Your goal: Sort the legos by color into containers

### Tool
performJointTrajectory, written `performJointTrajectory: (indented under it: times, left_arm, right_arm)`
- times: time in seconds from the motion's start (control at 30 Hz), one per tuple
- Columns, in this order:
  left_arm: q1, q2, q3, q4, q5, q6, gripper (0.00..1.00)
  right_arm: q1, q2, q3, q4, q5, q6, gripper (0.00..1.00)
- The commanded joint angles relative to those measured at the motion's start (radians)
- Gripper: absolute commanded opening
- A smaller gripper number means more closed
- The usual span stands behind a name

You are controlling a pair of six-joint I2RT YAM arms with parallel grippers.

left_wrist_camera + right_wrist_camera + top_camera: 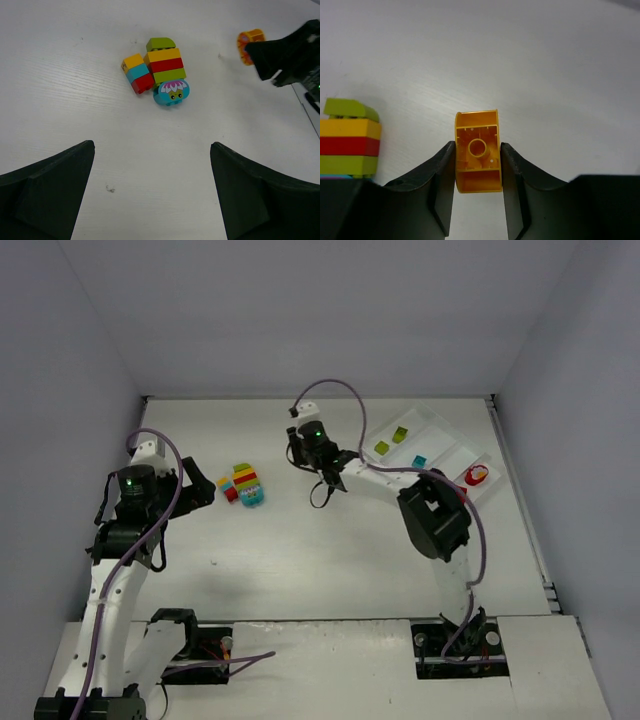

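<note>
Your right pincer (477,150) is clenched on an orange-yellow hollow plastic lego brick (477,165). Just left of it, the cluster of stacked lime, yellow, red and teal legos (350,142) sits on the white table (545,60). Your left pincer (152,146) stands released, that cluster ahead of it. The white divided plastic tray (432,420) lies well off the right pincer's right.

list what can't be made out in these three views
- Top view: the orange brick is hidden under the right gripper.
- Right wrist view: the brick stack is cut off by the frame's left edge.
- Top view: the near edge of the tray is partly hidden by the right arm; the red piece in it is too small to identify.
</note>
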Motion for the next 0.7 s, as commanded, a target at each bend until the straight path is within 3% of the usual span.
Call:
performJointTrajectory:
  times: [0.0,0.17,0.37,0.67]
  left_arm:
    - [0.006,-0.007,0.024,0.051,0.015,-0.009,0.92]
    - [0.006,-0.005,0.024,0.051,0.016,-0.008,0.92]
    - [0.006,-0.002,0.024,0.051,0.021,-0.009,0.92]
    - [0.006,0.005,0.023,0.049,0.018,-0.011,0.92]
  right_arm:
    - [-0.069,-0.240,-0.115,0.129,0.162,0.002,0.00]
    - [-0.216,-0.424,-0.284,0.050,0.300,0.092,0.00]
    - [-0.458,-0.538,-0.465,0.016,0.268,0.204,0.00]
    - [-0.629,-0.460,-0.490,0.010,0.267,0.266,0.00]
